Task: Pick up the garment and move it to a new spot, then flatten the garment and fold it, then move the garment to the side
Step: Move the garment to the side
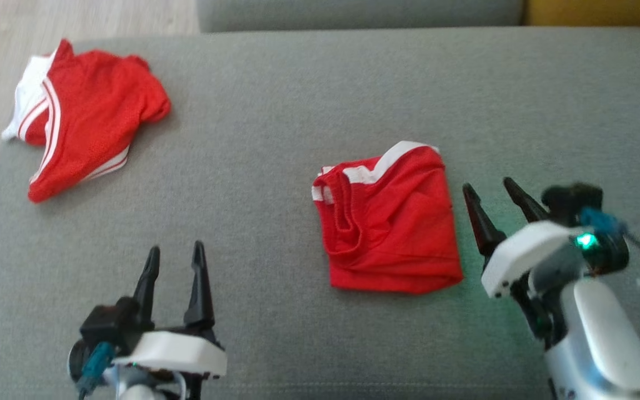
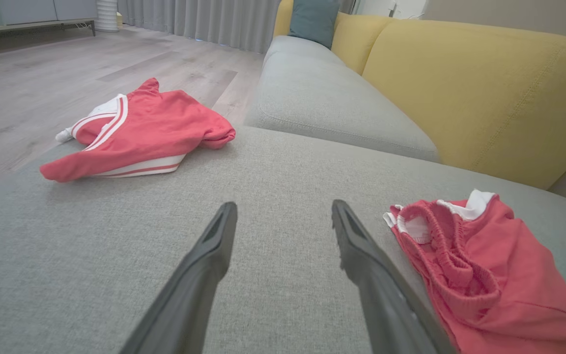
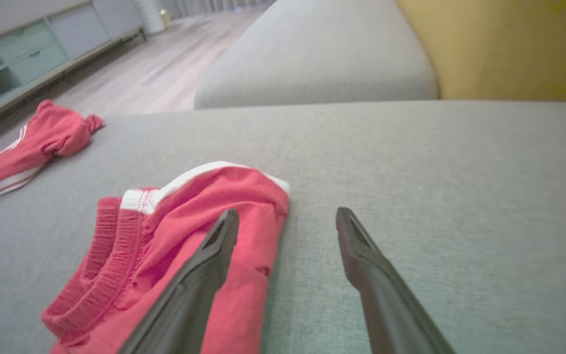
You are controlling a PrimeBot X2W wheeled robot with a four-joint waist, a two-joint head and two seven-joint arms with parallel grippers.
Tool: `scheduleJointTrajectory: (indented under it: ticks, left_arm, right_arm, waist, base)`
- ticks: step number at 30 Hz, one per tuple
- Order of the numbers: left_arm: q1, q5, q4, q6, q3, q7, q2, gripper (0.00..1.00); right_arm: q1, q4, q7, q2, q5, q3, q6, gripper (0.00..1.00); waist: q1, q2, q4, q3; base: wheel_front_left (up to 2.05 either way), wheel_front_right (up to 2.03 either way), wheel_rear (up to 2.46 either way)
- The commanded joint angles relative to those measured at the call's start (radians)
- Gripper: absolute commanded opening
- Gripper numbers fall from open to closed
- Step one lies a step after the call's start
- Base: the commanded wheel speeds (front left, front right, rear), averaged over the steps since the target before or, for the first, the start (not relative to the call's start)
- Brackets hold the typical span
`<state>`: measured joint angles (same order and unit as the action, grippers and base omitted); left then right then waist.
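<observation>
While both grippers hang empty over the grey seat [image 1: 275,100], the garment [image 1: 389,222] lies on that seat at about three o'clock from the middle of the head view. It is a pair of red shorts folded into a rough square. Its ribbed elastic waistband bunches along the nine o'clock edge, and a white stripe crosses the twelve o'clock edge toward the one o'clock corner. The cloth is creased, with stacked layers showing along the six o'clock edge.

The right gripper [image 1: 488,185] stands just beside the garment at its three o'clock, fingers pointing to eleven o'clock, jaws fully open with nothing between them. In the right wrist view one finger [image 3: 214,255] lies across the red cloth; whether it touches the cloth cannot be told.

The left gripper [image 1: 176,248] sits at the garment's eight o'clock, well apart from it. Its jaws are likewise parted over bare seat, fingers pointing to twelve o'clock.

A second garment [image 1: 86,116], red with white stripes and crumpled, lies at ten o'clock near the seat's far corner, well apart from the first.
</observation>
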<state>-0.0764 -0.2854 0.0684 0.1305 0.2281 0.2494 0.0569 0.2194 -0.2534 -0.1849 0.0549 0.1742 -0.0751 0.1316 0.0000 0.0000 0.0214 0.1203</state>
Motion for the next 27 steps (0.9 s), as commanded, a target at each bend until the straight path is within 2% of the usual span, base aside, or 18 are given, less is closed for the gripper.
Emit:
scheduleJointTrajectory:
  ticks: [1,7,17,18,19,23,24,25,26,27]
  left_arm:
    - [0.06,0.001,-0.041,-0.004,-0.017,0.012,-0.006,1.0]
    - [0.091,-0.019,-0.057,0.008,0.009,0.012,-0.006,1.0]
    - [0.103,-0.033,-0.059,0.022,0.028,0.012,-0.007,1.0]
    - [0.103,-0.034,-0.058,0.02,0.027,0.012,-0.007,1.0]
    - [0.104,-0.034,-0.057,0.02,0.026,0.012,-0.007,1.0]
    - [0.106,-0.032,-0.059,0.022,0.025,0.012,-0.007,1.0]
    - [0.106,-0.032,-0.059,0.022,0.025,0.012,-0.007,1.0]
    - [0.107,-0.031,-0.06,0.022,0.023,0.012,-0.007,1.0]
    - [0.108,-0.029,-0.061,0.021,0.022,0.012,-0.007,1.0]
    - [0.108,-0.026,-0.063,0.02,0.021,0.012,-0.007,1.0]
  right_arm:
    - [0.061,0.019,-0.06,0.025,0.03,-0.038,-0.001,1.0]
    - [0.122,-0.036,-0.23,0.077,0.09,-0.047,-0.001,1.0]
    - [0.147,-0.087,-0.391,0.114,0.212,-0.061,-0.001,0.98]
    - [0.149,-0.09,-0.402,0.117,0.22,-0.063,-0.001,0.72]
    - [0.151,-0.093,-0.411,0.121,0.227,-0.066,-0.001,0.51]
    - [0.161,-0.098,-0.424,0.128,0.242,-0.075,-0.001,0.24]
    - [0.161,-0.098,-0.424,0.128,0.242,-0.075,-0.001,0.24]
    - [0.164,-0.098,-0.424,0.129,0.246,-0.078,-0.001,0.14]
    - [0.167,-0.097,-0.422,0.129,0.249,-0.082,-0.001,0.0]
    - [0.171,-0.096,-0.418,0.131,0.25,-0.086,-0.001,0.0]
  waist:
    - [0.0,0.0,0.03,0.036]
    - [0.0,0.0,0.082,0.086]
    - [0.0,0.0,0.129,0.105]
    - [0.0,0.0,0.131,0.106]
    - [0.0,0.0,0.131,0.106]
    - [0.0,0.0,0.13,0.11]
    - [0.0,0.0,0.13,0.11]
    - [0.0,0.0,0.128,0.112]
    - [0.0,0.0,0.125,0.114]
    - [0.0,0.0,0.121,0.116]
  base:
    - [0.0,0.0,0.0]
    - [0.0,0.0,0.0]
    - [0.0,0.0,0.0]
    - [0.0,0.0,0.0]
    - [0.0,0.0,0.0]
    - [0.0,0.0,0.0]
    - [0.0,0.0,0.0]
    - [0.0,0.0,0.0]
    - [0.0,0.0,0.0]
    - [0.0,0.0,0.0]
